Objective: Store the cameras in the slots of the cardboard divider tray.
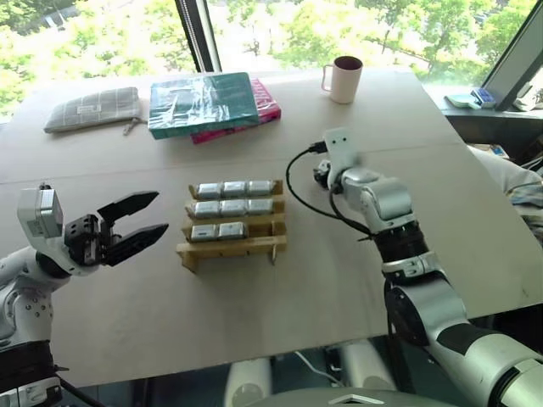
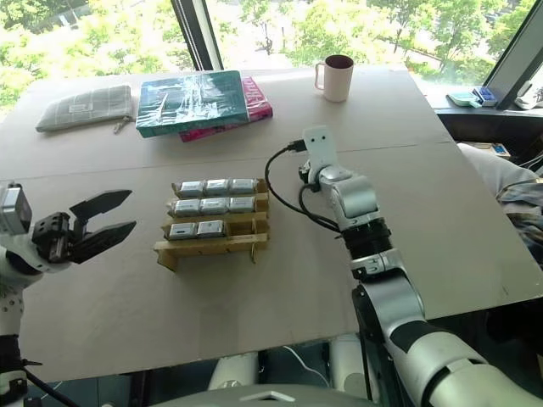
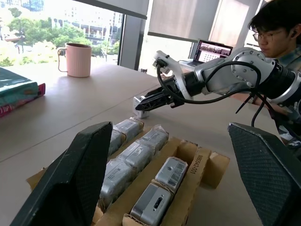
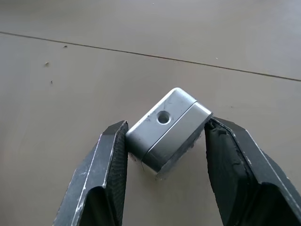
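cut off: person (image 3: 277,33)

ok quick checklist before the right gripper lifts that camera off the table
1. Right gripper closed on the loose camera: ok, both fingers touch its sides.
2. Camera square in the grip: not ok, it sits turned at an angle between the fingers.
3. Free slot in the cardboard tray: ok, the third row holds two cameras and its right slot is empty.
4. Left gripper out of the way: ok, it is open and empty, to the left of the tray.
5. Path to the tray: ok, only bare table lies between.
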{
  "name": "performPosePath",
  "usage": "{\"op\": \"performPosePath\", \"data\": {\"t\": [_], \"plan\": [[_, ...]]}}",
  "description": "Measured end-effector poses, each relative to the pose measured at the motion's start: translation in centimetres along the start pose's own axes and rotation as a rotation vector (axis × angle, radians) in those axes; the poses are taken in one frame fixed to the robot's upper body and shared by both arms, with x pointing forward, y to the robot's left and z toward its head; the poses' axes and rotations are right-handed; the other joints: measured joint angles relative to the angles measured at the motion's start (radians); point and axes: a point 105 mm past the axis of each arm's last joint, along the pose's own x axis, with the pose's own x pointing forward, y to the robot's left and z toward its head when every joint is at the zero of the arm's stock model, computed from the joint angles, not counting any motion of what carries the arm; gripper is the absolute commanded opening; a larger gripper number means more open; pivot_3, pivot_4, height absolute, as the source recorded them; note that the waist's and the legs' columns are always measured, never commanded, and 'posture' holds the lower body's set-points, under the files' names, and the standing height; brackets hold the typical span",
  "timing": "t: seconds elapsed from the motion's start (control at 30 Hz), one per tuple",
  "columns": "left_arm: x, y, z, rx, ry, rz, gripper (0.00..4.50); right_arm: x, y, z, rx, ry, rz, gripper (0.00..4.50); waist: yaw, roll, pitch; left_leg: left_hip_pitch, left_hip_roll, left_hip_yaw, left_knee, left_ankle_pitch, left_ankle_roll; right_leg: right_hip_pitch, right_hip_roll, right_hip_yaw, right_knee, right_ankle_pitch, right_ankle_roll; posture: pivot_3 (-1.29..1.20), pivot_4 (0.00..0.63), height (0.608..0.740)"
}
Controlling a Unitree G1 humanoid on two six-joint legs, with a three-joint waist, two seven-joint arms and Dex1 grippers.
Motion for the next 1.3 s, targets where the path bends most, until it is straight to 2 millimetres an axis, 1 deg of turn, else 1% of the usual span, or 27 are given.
{"op": "performPosePath", "data": {"t": [0.17,0.2,0.3,0.37,0.47,0.57,0.63,0.7,0.73,0.8,0.83,0.93,1.03,1.1,1.23,1.3], "plan": [[0.5,-0.1,-0.2,0.001,-0.021,0.005,4.12,-1.4,-0.9,-0.5,-0.133,-0.032,0.054,1.81,0.002,0.000,0.000,-0.001,0.000,0.000,0.000,0.000,0.000,0.000,0.000,0.000,-0.001,-0.001,0.001,0.00,0.150,0.740],[0.7,-0.1,-0.1,0.002,-0.027,0.003,4.12,-2.0,-1.0,-0.5,-0.174,-0.069,0.087,1.81,0.002,0.000,0.000,-0.001,0.000,0.000,0.000,0.000,0.000,0.000,0.000,0.000,-0.001,-0.001,0.002,0.00,0.150,0.740],[1.0,0.0,-0.2,0.001,-0.032,0.000,4.12,-3.1,-0.7,-0.2,-0.208,-0.121,0.183,1.81,-0.001,0.000,0.000,0.000,0.000,0.000,0.000,0.000,0.000,0.000,0.001,0.000,-0.001,-0.002,0.003,0.00,0.150,0.740],[1.0,0.0,-0.2,0.000,-0.034,-0.002,4.12,-3.6,-0.5,-0.5,-0.230,-0.127,0.247,1.81,-0.002,0.000,0.000,0.001,0.000,0.000,0.000,0.000,0.000,0.000,0.001,0.000,0.000,-0.002,0.003,0.00,0.150,0.740],[1.1,0.0,-0.2,0.001,-0.036,-0.005,4.12,-4.2,-0.4,-1.9,-0.251,-0.091,0.339,1.81,0.001,0.000,0.000,0.001,0.000,0.000,0.000,0.000,0.000,0.000,0.001,0.000,0.000,-0.002,0.003,0.00,0.150,0.740],[1.3,0.0,-0.1,0.002,-0.037,-0.009,4.12,-4.7,0.5,-3.6,-0.258,-0.048,0.437,1.81,0.002,0.000,0.000,0.000,0.000,0.000,0.000,0.000,0.000,0.000,0.001,0.000,0.000,-0.002,0.003,0.00,0.150,0.740],[1.3,0.0,-0.1,0.005,-0.039,-0.012,4.12,-4.9,0.6,-3.7,-0.276,-0.043,0.454,1.81,0.001,0.000,0.000,0.000,0.000,0.001,0.000,0.000,0.000,0.000,0.001,0.001,0.000,-0.002,0.003,0.00,0.150,0.740],[1.3,0.0,-0.1,0.005,-0.038,-0.012,4.12,-5.0,0.7,-3.7,-0.278,-0.043,0.462,2.87,0.001,0.000,0.000,0.001,0.000,0.001,0.000,0.000,0.000,0.000,0.001,0.001,0.000,-0.002,0.003,0.00,0.150,0.740],[1.3,0.0,-0.1,0.005,-0.038,-0.013,4.12,-5.0,0.8,-3.7,-0.280,-0.042,0.466,3.27,0.002,0.000,0.000,0.001,0.000,0.001,0.000,0.000,0.000,0.000,0.001,0.000,0.000,-0.002,0.003,0.00,0.150,0.740],[1.3,0.0,-0.1,0.005,-0.038,-0.013,4.12,-4.9,0.9,-3.8,-0.280,-0.041,0.470,4.21,0.002,0.000,0.000,0.001,0.000,0.001,0.000,0.000,0.000,0.000,0.001,0.001,0.000,-0.002,0.003,0.00,0.150,0.740],[1.3,0.0,-0.1,0.005,-0.038,-0.014,4.12,-4.9,0.9,-3.8,-0.279,-0.041,0.469,4.46,0.002,0.000,0.000,0.001,0.000,0.001,0.000,0.000,0.000,0.000,0.001,0.001,0.000,-0.002,0.003,0.00,0.150,0.740],[1.4,0.0,-0.1,0.004,-0.036,-0.018,4.12,-5.0,1.0,-3.8,-0.276,-0.039,0.464,4.46,0.003,0.000,0.000,0.000,0.000,0.001,0.000,0.000,0.000,0.000,0.001,0.001,0.000,-0.002,0.003,0.00,0.150,0.740],[1.5,-0.1,-0.3,-0.002,-0.028,-0.027,4.12,-5.3,1.8,-3.7,-0.239,-0.024,0.475,4.46,0.003,0.000,0.000,0.000,0.000,0.001,0.000,0.000,0.000,0.000,0.001,0.000,0.000,-0.002,0.003,0.00,0.150,0.740],[1.6,-0.1,-0.4,-0.005,-0.016,-0.032,4.12,-5.7,2.4,-3.4,-0.186,-0.015,0.484,4.46,0.003,0.000,0.000,0.000,0.000,0.001,0.000,0.000,0.000,0.000,0.001,0.000,0.000,-0.002,0.003,0.00,0.150,0.740],[1.6,0.0,-0.5,-0.007,-0.006,-0.033,4.12,-6.1,2.6,-3.4,-0.096,0.040,0.459,4.46,0.003,0.000,0.000,0.000,0.000,0.001,0.000,0.000,0.000,0.000,0.000,0.000,0.000,-0.002,0.003,0.00,0.150,0.740],[1.6,0.0,-0.6,-0.015,-0.003,-0.033,4.12,-6.3,2.9,-3.2,-0.012,0.085,0.446,4.46,0.003,0.000,0.000,0.000,0.000,0.001,0.000,0.000,0.000,0.000,0.000,0.000,0.000,-0.002,0.003,0.00,0.150,0.740]]}}
